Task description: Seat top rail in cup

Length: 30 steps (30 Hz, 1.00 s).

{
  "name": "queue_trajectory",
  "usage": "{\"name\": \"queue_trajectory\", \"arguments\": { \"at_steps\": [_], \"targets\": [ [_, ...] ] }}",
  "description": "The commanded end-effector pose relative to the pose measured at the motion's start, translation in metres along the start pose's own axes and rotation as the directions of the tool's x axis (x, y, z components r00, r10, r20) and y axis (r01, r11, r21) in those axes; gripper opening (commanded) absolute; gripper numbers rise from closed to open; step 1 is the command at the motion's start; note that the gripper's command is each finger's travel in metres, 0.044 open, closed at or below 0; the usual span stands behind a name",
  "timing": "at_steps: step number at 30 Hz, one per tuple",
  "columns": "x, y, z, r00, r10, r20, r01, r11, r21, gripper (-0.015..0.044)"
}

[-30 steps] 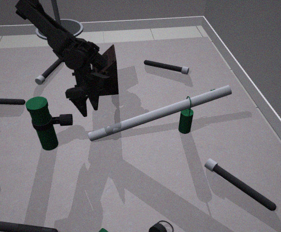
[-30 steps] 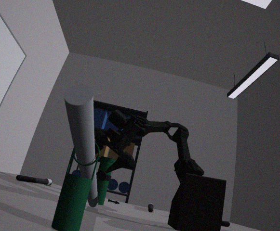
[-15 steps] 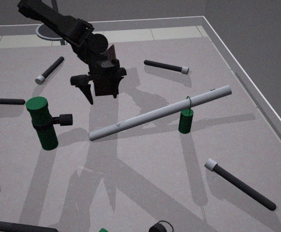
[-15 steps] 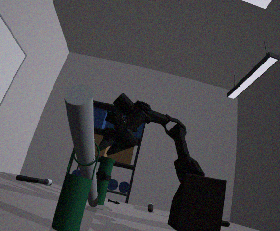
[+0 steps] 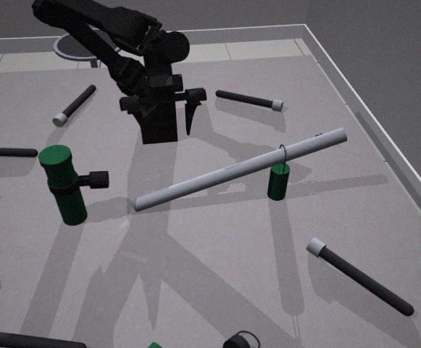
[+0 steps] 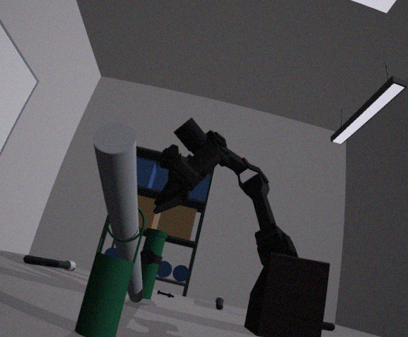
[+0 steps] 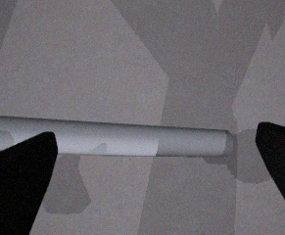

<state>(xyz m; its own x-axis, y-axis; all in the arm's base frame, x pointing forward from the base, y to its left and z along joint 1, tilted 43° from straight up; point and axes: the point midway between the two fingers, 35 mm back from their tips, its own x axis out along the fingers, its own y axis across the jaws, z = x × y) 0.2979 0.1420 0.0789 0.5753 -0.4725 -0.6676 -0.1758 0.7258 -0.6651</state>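
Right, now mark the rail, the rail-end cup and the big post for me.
Rail (image 5: 210, 178) (image 6: 120, 181) (image 7: 108, 139): top, exterior and wrist views, on its side wall.
Rail-end cup (image 5: 99, 180): top view, outer wall.
Big post (image 5: 72, 207) (image 6: 150, 283): top and exterior views, shaft below the band.

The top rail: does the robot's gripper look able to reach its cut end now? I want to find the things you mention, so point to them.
Probably yes: the gripper (image 5: 172, 117) (image 7: 157, 137) is open with nothing held, and nothing visible stands between it and the top rail (image 5: 206, 180) (image 6: 122, 188) (image 7: 108, 139).
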Motion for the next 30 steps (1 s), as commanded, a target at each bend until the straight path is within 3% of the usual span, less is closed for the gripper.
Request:
{"name": "queue_trajectory", "arguments": {
  "at_steps": [1,5,9,15,21,30],
  "targets": [
    [0.002,0.001,0.001,1.0,-0.006,-0.014,0.007,0.999,0.052,0.044],
    [0.013,0.006,-0.002,0.996,-0.002,-0.087,0.027,0.959,0.284,0.044],
    [0.03,0.011,-0.006,0.981,0.002,-0.196,0.115,0.805,0.582,0.044],
    [0.052,0.019,-0.016,0.935,0.002,-0.356,0.326,0.395,0.859,0.044],
    [0.071,0.025,-0.027,0.87,-0.002,-0.493,0.492,-0.07,0.868,0.044],
    [0.072,0.025,-0.027,0.868,-0.002,-0.497,0.495,-0.085,0.864,0.044]
  ]
}}
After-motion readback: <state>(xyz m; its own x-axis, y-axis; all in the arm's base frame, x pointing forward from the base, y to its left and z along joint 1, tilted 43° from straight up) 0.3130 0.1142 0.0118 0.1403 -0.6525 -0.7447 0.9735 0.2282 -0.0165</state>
